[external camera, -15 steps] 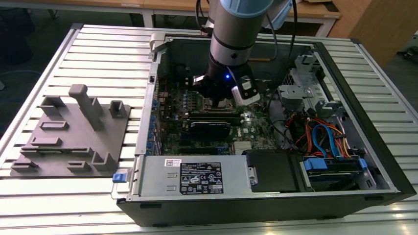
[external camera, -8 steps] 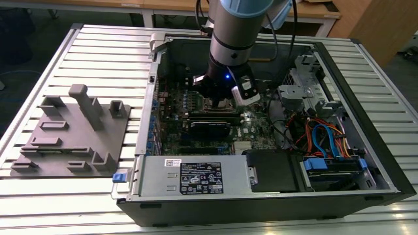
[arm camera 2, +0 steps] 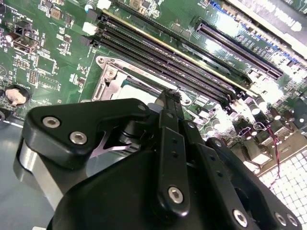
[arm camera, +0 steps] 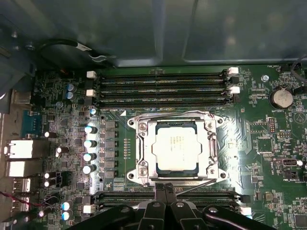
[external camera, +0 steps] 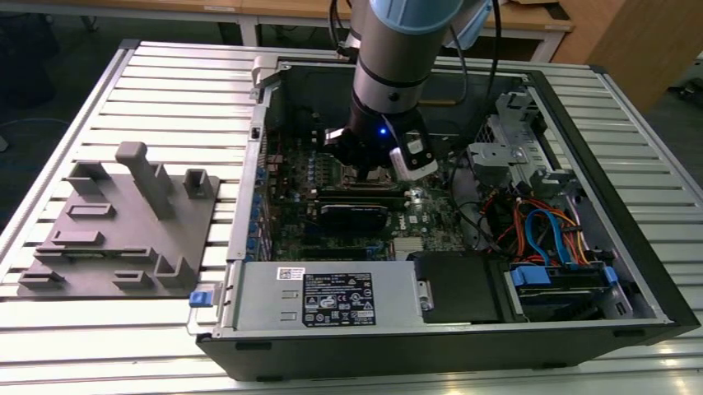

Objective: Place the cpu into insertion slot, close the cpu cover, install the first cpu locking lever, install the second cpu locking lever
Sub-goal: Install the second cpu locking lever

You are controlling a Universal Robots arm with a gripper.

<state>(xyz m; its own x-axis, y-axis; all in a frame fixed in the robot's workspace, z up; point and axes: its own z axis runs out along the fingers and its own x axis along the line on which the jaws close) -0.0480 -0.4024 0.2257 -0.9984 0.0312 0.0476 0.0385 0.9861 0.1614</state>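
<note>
One arm reaches down into the open computer case, its gripper with fingers pressed together, holding nothing, at the socket's edge. The cpu sits in the insertion slot, under the closed cpu cover.

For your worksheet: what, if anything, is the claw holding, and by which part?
Nothing visibly held: the claw has its fingers together, beside the cpu cover.

Bright overhead light fell unevenly. Glare washed out the slatted table in the exterior view. Capacitor tops shone white, and the nearby black gripper body looked soft.
</note>
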